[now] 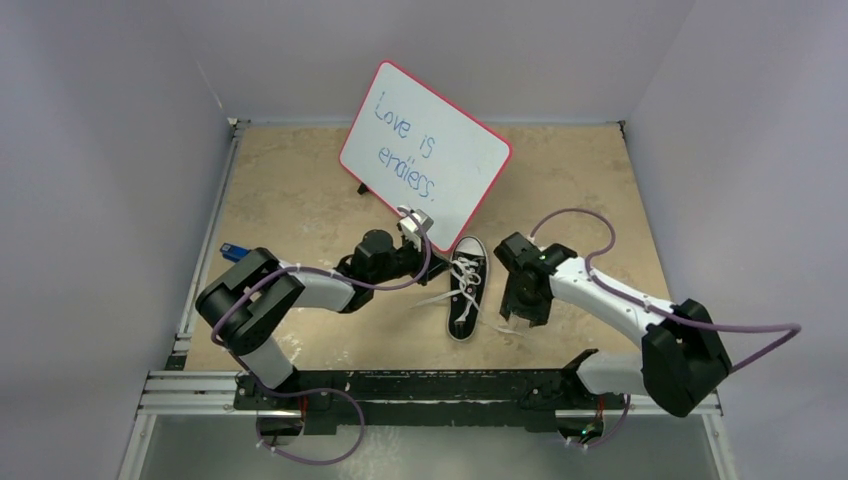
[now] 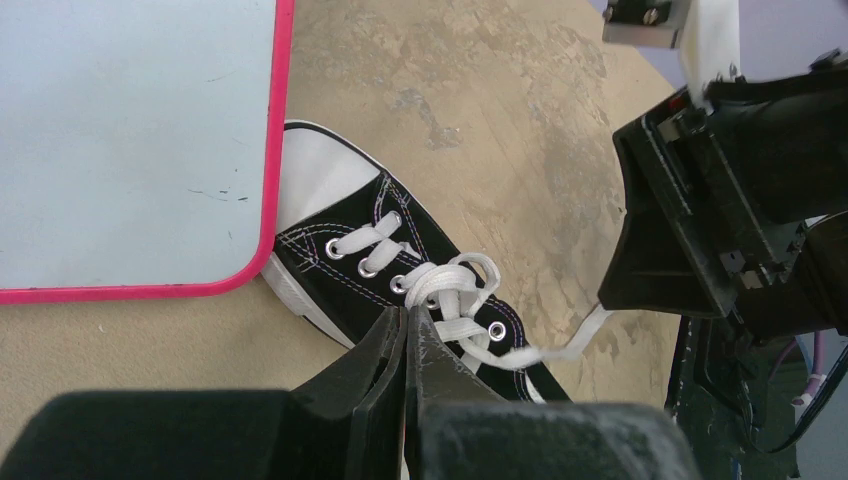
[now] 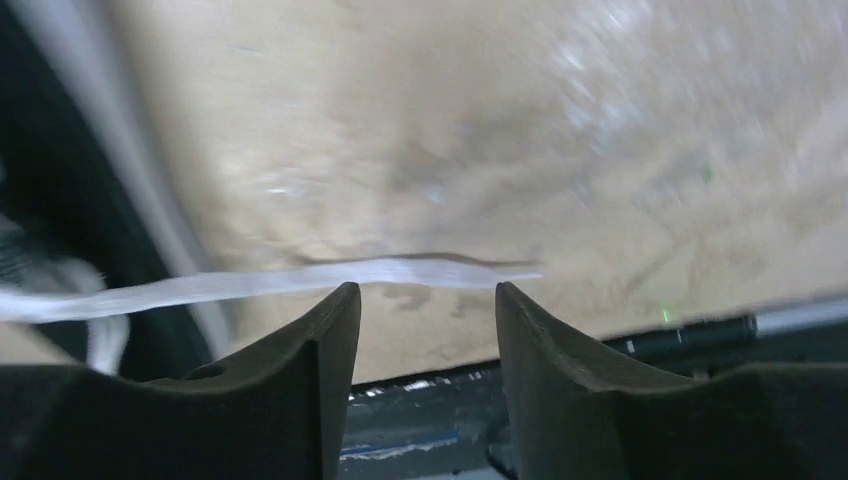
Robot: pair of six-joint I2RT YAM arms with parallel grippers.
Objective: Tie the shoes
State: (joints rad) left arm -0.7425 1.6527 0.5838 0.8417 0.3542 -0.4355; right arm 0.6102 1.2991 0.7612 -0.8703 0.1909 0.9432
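The black sneaker [image 1: 467, 288] with white toe cap lies mid-table, toe towards the whiteboard. It also shows in the left wrist view [image 2: 400, 250]. My left gripper [image 1: 428, 263] sits at its left side. In its wrist view the gripper [image 2: 408, 312] has its jaws pressed together at the crossed white laces [image 2: 455, 290], which seem pinched at the tips. One lace end [image 2: 560, 345] runs right towards my right gripper [image 1: 518, 320]. That gripper [image 3: 425, 290] is open, low over the table, with the lace end [image 3: 330, 278] lying just beyond its fingertips.
A red-rimmed whiteboard [image 1: 425, 150] with blue writing stands propped behind the shoe, its corner [image 2: 130, 140] over the toe. A small blue-and-black tool [image 1: 232, 251] lies at the left edge. My right arm's black body [image 2: 720, 230] is close beside the shoe. Grey walls enclose the table.
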